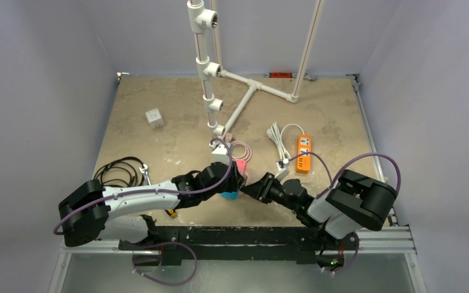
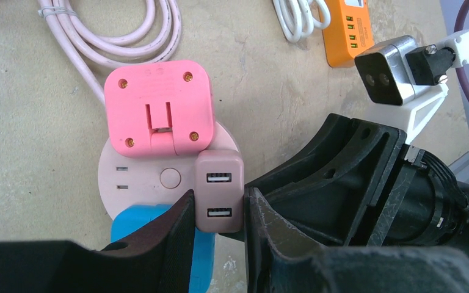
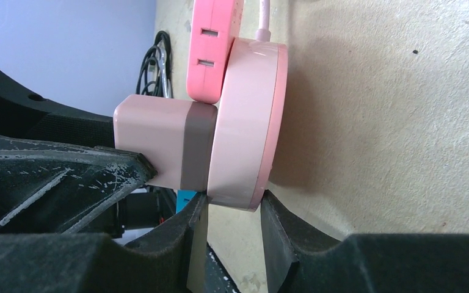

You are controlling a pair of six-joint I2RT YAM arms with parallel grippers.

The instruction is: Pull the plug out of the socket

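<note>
A round pale-pink socket [image 2: 140,180] is held up off the table. A dusty-pink two-port USB plug [image 2: 219,190] sits in it, beside a bright pink adapter [image 2: 159,107] and a blue plug [image 2: 137,220]. My left gripper [image 2: 218,210] is shut on the USB plug, one finger on each side. In the right wrist view the plug [image 3: 156,146] stands seated against the socket [image 3: 247,128]. My right gripper [image 3: 232,213] is shut on the socket's rim, pinching its thickness. From above, both grippers, left [image 1: 229,177] and right [image 1: 253,186], meet at the socket [image 1: 240,168].
An orange power strip [image 1: 304,152] and a white cable bundle [image 1: 278,134] lie right of the socket. A white PVC pipe frame [image 1: 210,91] rises just behind it. A white cube adapter [image 1: 154,118] sits far left, with black cables [image 1: 119,171] at the left edge. The pink cord coil [image 2: 116,36] lies behind the socket.
</note>
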